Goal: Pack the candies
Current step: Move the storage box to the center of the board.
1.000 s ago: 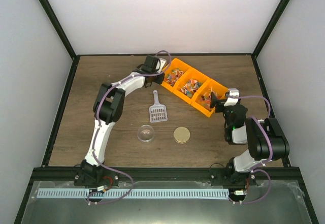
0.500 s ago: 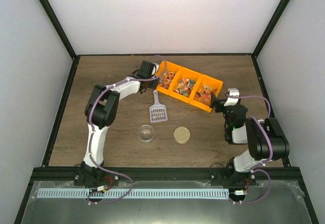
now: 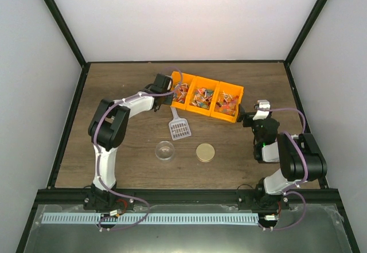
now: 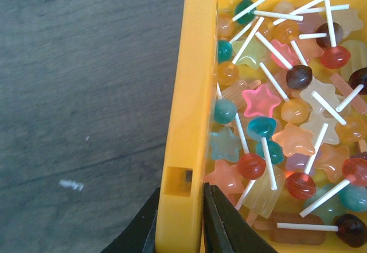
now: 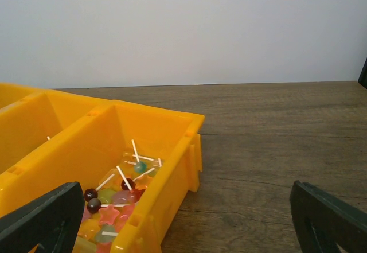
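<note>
The left jaws are clenched on the end wall of the orange bin. One jaw is outside the wall and one is inside it. The candies lie right beside the inside jaw. They are little stars and round sweets on white sticks, red, pink, green, orange and brown, all heaped up. On the outside of these jaws there is only the brown tabletop.

The right jaws are spread wide and hold nothing. They sit just off the other end of the bin, near it but not touching it. So the bin, with its three boxes in a row, lies between the two pairs of jaws. Every box has candies in it.

Farther out, on the side of both jaws that faces the arm bases, three more things rest on the tabletop. The white scoop is nearest to the left jaws. It lies flat and nobody holds it. Past the scoop is a small clear cup. I can see no candy in it. Just beside the cup lies the round gold lid, off the cup.

I think the packing has not begun. All the candies are in the bin. The scooping, the filling of the cup and the putting on of the lid are all left to do.
</note>
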`<state>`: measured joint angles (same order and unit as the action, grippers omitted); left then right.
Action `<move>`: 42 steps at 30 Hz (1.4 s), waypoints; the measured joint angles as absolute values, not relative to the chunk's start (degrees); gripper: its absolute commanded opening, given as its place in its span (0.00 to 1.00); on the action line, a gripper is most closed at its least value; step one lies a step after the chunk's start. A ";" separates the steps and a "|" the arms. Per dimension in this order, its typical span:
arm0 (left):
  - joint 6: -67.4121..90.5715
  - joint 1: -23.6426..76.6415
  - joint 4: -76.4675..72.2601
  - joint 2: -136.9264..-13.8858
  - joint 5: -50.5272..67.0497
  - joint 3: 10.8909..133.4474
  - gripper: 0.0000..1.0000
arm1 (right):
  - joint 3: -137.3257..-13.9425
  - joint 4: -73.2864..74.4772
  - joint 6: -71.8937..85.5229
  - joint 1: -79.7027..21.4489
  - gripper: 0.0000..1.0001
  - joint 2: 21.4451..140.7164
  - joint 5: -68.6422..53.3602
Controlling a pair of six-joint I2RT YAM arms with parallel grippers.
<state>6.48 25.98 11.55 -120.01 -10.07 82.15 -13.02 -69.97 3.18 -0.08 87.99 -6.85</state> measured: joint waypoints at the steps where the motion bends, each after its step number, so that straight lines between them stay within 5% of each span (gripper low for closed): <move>1: 6.90 26.02 11.51 -119.31 -10.52 81.21 0.17 | -13.02 -69.95 3.18 -0.08 1.00 87.99 -6.85; 28: 20.43 26.61 16.93 -112.22 -23.18 73.80 0.20 | -13.02 -69.97 3.16 -0.08 1.00 87.99 -6.85; 30: 20.84 26.61 17.63 -112.20 -23.94 73.80 0.28 | -13.02 -69.97 3.16 -0.08 1.00 87.99 -6.85; 33: 20.03 26.57 18.87 -111.66 -26.20 72.86 0.71 | -13.02 -69.97 3.16 -0.08 1.00 87.99 -6.85; 35: 18.92 26.41 19.20 -110.00 -27.03 71.07 0.91 | -13.02 -69.97 3.16 -0.08 1.00 87.99 -6.85; 37: 17.50 26.24 19.42 -107.74 -27.20 69.65 0.99 | -13.02 -69.97 3.14 -0.08 1.00 87.99 -6.85; 42: 13.37 26.02 18.92 -104.12 -25.89 69.49 1.00 | -13.02 -69.97 3.01 -0.08 1.00 87.99 -6.85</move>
